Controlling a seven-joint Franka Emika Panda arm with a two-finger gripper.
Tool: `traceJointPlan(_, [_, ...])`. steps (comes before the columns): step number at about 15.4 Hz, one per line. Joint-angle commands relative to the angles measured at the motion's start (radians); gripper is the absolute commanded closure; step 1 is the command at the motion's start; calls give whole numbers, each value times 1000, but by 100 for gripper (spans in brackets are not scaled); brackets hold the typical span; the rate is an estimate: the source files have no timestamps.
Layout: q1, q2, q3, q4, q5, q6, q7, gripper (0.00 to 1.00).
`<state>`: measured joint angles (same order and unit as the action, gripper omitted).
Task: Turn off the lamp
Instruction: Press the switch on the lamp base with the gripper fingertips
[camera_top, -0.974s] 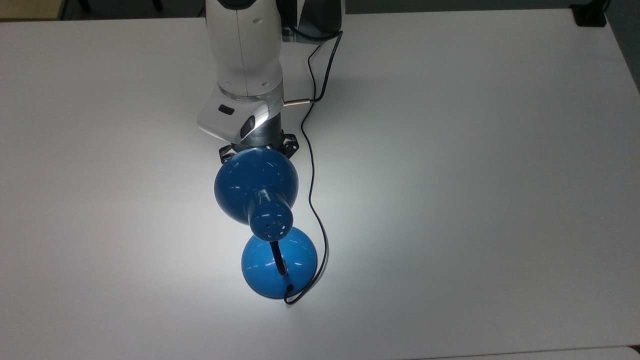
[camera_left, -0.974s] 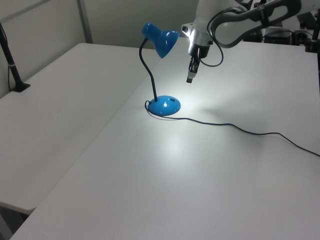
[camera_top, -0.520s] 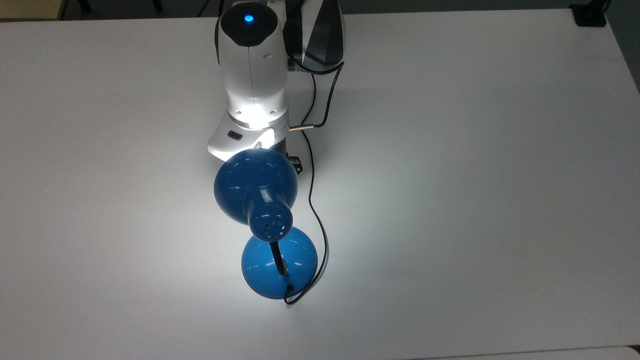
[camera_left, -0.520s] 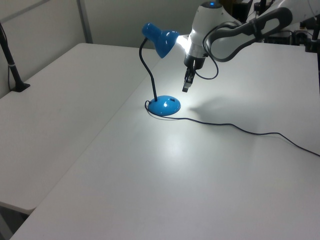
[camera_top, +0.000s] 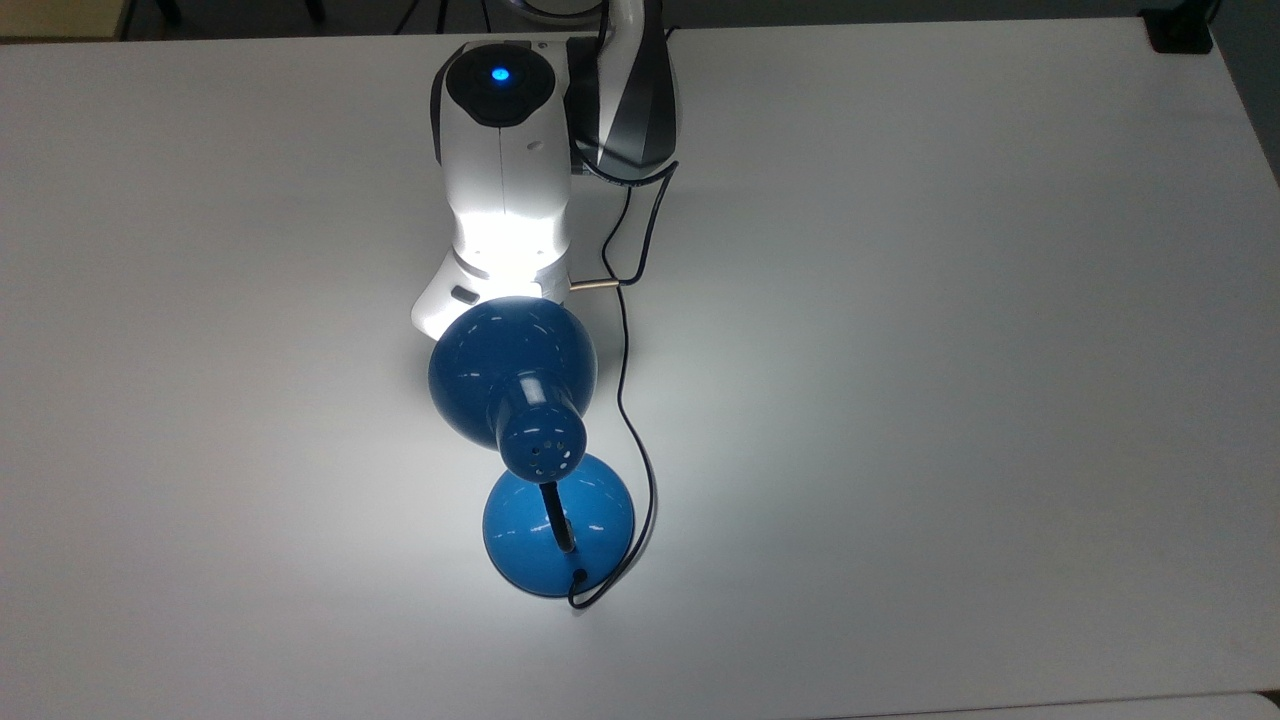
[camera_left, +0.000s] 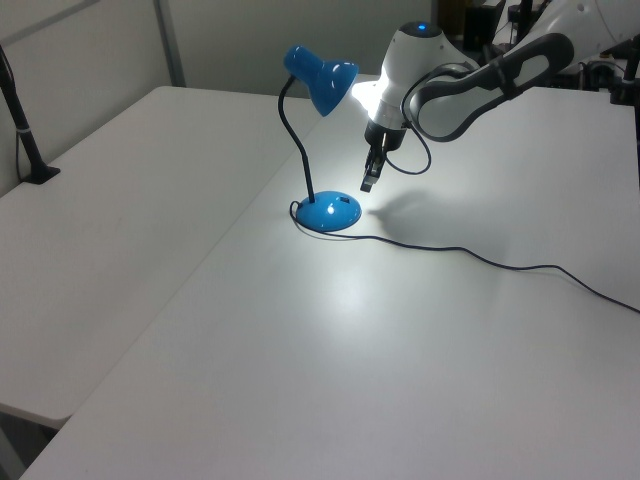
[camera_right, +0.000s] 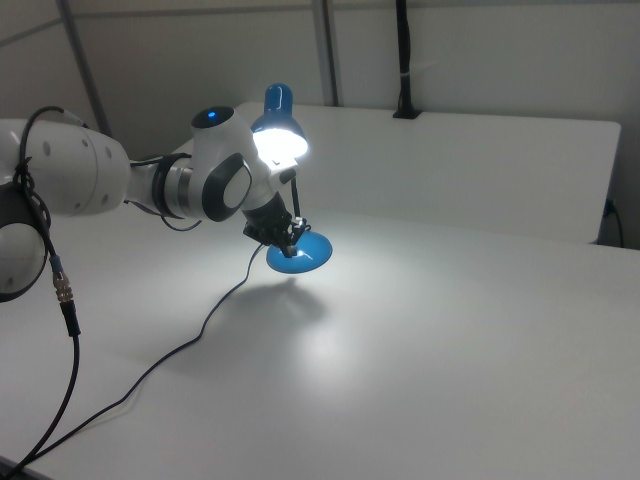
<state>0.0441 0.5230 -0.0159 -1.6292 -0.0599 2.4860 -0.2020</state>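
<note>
We are seeing a plain white counter (camera_left: 300, 380), matte, with a bright pool of light spreading around the lamp (camera_left: 320, 85). In the left view a second white counter is adjoining it on the left view's left, past a seam, with a black post (camera_left: 25, 130) standing on it and a grey wall behind. In the right view a black post (camera_right: 403, 60) is rising at the far edge against a pale panelled wall.

The lamp is standing near the counter's middle, blue base (camera_top: 558, 525) flat on the surface, black neck curving up to the blue shade (camera_top: 512, 375), which is glowing and lighting the arm's white shell. Its thin black cord (camera_left: 500, 262) is trailing from the base across the counter toward the left view's right.

The pincer (camera_left: 368, 178) is hanging just beside the lamp, under and slightly past the shade, above the base on the left view's right. It is pointing down and touching nothing we can make out. Whether its fingers are apart or together we cannot tell. In the top view the shade is covering it.
</note>
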Motion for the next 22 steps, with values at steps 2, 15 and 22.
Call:
traceJointPlan(2, [13, 22, -19, -9, -26, 100, 62, 100])
traceJointPlan(15, [17, 35, -18, -52, -31, 215, 69, 100])
traceJointPlan(22, [22, 55, -18, -47, -27, 275, 102, 100])
